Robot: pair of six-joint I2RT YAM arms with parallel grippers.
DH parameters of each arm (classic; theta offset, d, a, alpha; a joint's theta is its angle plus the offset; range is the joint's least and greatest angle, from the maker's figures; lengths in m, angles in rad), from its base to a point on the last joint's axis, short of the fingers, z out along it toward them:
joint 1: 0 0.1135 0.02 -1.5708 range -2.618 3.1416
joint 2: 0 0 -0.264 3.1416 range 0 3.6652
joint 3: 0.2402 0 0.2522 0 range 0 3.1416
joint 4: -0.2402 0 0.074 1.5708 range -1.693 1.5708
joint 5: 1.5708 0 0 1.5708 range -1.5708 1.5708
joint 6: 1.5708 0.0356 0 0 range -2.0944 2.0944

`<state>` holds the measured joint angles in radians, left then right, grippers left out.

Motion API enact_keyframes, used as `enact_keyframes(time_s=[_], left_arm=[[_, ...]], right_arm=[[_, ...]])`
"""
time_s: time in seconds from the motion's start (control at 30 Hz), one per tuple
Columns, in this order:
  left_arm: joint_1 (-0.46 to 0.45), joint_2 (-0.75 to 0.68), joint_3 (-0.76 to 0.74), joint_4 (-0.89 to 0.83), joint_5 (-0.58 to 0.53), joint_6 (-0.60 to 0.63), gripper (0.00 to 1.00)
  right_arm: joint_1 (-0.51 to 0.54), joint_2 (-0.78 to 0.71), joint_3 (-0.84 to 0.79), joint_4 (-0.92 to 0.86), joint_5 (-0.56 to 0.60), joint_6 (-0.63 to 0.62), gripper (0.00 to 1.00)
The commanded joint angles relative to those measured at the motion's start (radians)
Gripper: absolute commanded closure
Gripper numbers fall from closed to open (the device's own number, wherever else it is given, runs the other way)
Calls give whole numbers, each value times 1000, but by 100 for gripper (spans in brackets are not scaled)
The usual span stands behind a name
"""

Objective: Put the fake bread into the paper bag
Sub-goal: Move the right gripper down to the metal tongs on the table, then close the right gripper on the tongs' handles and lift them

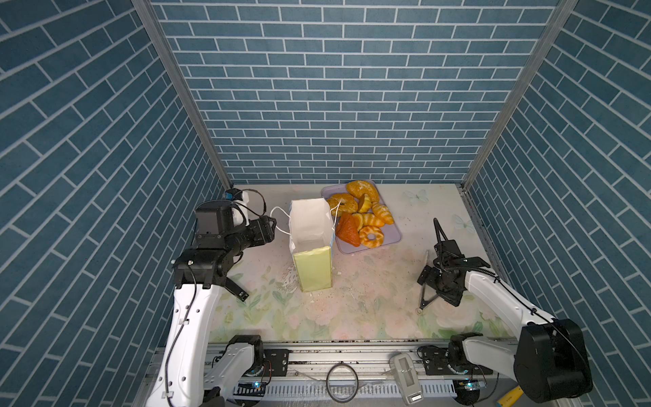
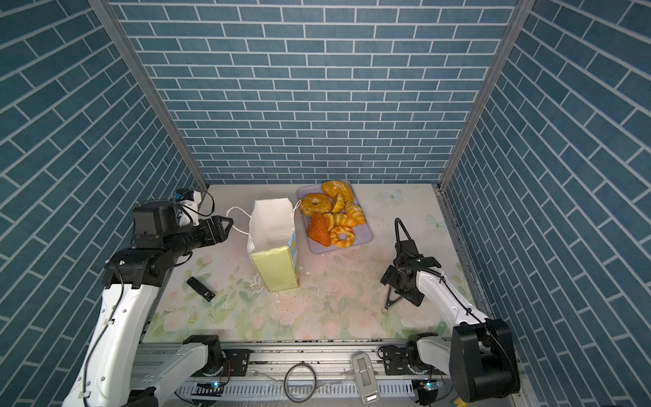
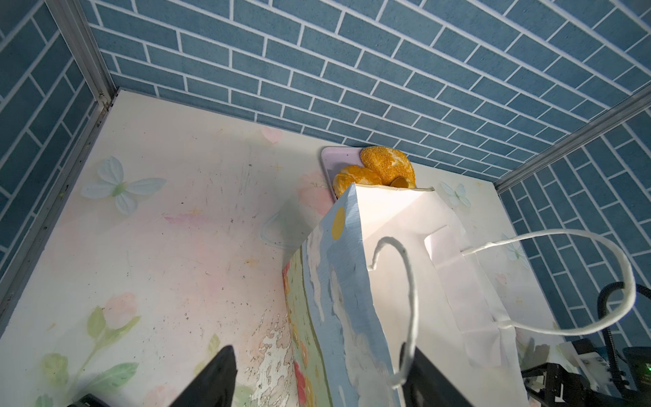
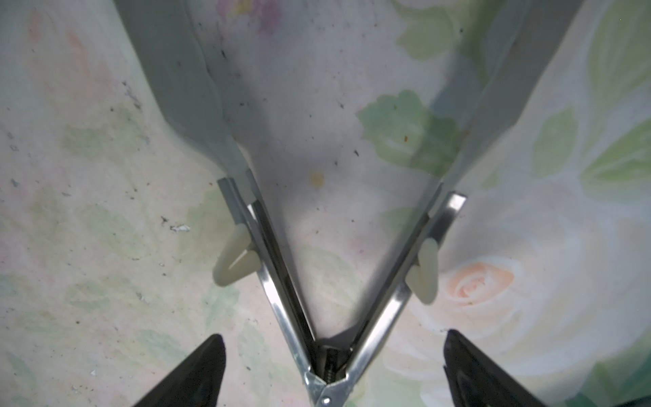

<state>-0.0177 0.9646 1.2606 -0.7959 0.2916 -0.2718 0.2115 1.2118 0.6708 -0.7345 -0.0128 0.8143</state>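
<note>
Eight pieces of fake bread [image 1: 368, 219] lie heaped on a lavender tray [image 1: 391, 234] at the upper centre of both top views. They sit just right of the paper bag [image 1: 311, 246], which stands upright and open-mouthed on the floral table [image 1: 352, 310] (its yellow-green narrow side faces the lower edge). At centre left, the left arm [image 1: 190, 317] rises from the lower edge, folds at the elbow and lays its forearm level toward the bag. The left gripper [image 1: 273, 225] points right, its tip near the bag's left face. At centre right, the right arm [image 1: 493, 292] slants up and leftward, then bends its wrist down over the table, well apart from the bag.

From the left wrist, two black fingers [image 3: 218, 373] stand parted, released. A white cord handle [image 3: 414, 299] of the bag hangs just beside one of them; whether it touches I cannot tell. Bread shows beyond the bag's far rim.

From the right wrist, the right gripper [image 4: 333, 334] hovers unclenched over metal tongs [image 4: 389, 303] lying on the table, its fingers wide on either side of the hinge and apart from it.
</note>
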Motion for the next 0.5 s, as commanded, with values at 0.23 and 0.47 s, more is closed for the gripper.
enact_keyframes(time_s=[0.23, 0.47], left_arm=[[4, -20, -16, -11, -38, 14, 25], [4, -21, -25, -15, -36, 17, 25]], right_arm=[[-21, 57, -27, 44, 17, 7, 12], [-25, 117, -7, 66, 56, -51, 27]])
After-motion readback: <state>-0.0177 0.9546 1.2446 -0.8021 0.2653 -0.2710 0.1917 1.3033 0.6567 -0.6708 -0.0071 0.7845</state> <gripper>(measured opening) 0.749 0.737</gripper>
